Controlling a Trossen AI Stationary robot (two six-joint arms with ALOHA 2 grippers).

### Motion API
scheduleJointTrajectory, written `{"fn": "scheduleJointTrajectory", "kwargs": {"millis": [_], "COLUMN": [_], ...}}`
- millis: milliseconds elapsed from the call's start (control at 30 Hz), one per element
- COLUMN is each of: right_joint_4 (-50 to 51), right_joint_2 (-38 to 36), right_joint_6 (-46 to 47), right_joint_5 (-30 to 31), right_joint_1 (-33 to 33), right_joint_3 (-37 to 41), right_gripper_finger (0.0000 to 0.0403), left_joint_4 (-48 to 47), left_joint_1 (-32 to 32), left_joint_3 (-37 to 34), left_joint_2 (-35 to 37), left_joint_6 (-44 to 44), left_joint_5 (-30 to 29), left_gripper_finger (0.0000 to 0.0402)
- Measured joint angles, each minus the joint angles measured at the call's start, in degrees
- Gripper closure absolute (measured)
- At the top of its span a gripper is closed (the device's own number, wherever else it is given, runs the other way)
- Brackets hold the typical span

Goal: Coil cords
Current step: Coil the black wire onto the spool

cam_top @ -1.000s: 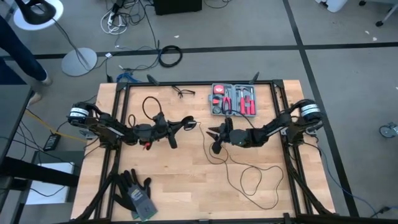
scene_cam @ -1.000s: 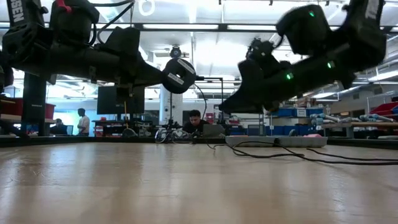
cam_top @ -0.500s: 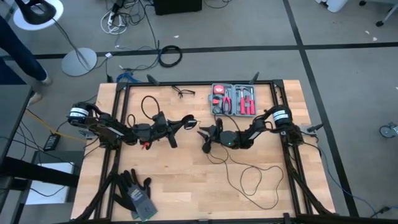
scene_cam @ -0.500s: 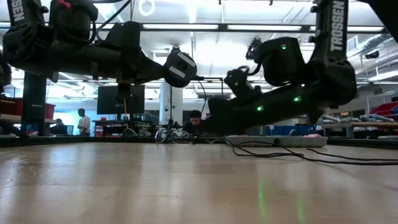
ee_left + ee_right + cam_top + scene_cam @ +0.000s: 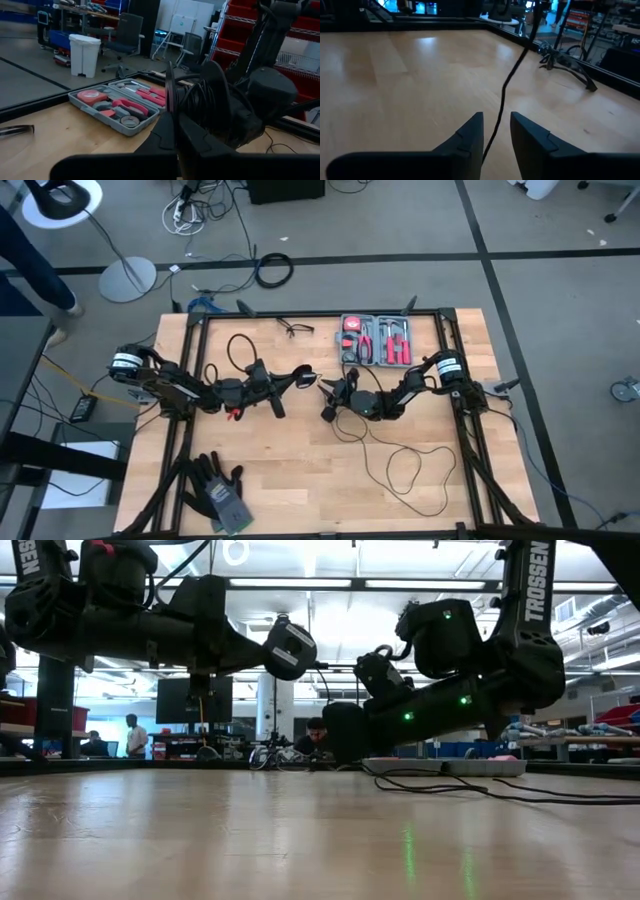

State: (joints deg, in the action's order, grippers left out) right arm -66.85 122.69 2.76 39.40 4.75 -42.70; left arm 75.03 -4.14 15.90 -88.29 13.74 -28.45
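Your left gripper is clamped shut on the small round black puck, holding that end of the long, very thin black cable above the middle of the pale wooden table; the rest trails in loose loops toward the near right corner. Your right gripper has its fingers parted around the strand just beside the puck. Close gently so it can slide, and lay even turns.
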Motion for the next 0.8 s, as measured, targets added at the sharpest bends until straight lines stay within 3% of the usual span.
{"fn": "scheduleJointTrajectory", "kwargs": {"millis": [433, 667, 800], "right_joint_4": [1.45, 5.75, 9.66], "right_joint_2": [-0.07, -0.09, -0.09], "right_joint_6": [0.68, 0.73, 2.0], "right_joint_5": [-3.87, -4.04, -5.51], "right_joint_1": [-1.89, -2.18, -1.35], "right_joint_3": [-1.08, -3.16, -5.26], "right_gripper_finger": [0.0332, 0.0391, 0.0398], "left_joint_4": [3.26, 3.3, 3.16], "left_joint_1": [0.0, 0.0, 0.0], "left_joint_3": [0.07, 0.07, 0.07], "left_joint_2": [0.0, 0.0, 0.0], "left_joint_6": [0.04, 0.39, 0.42], "left_joint_5": [1.36, 1.55, 1.44], "left_gripper_finger": [0.0401, 0.0401, 0.0401]}}
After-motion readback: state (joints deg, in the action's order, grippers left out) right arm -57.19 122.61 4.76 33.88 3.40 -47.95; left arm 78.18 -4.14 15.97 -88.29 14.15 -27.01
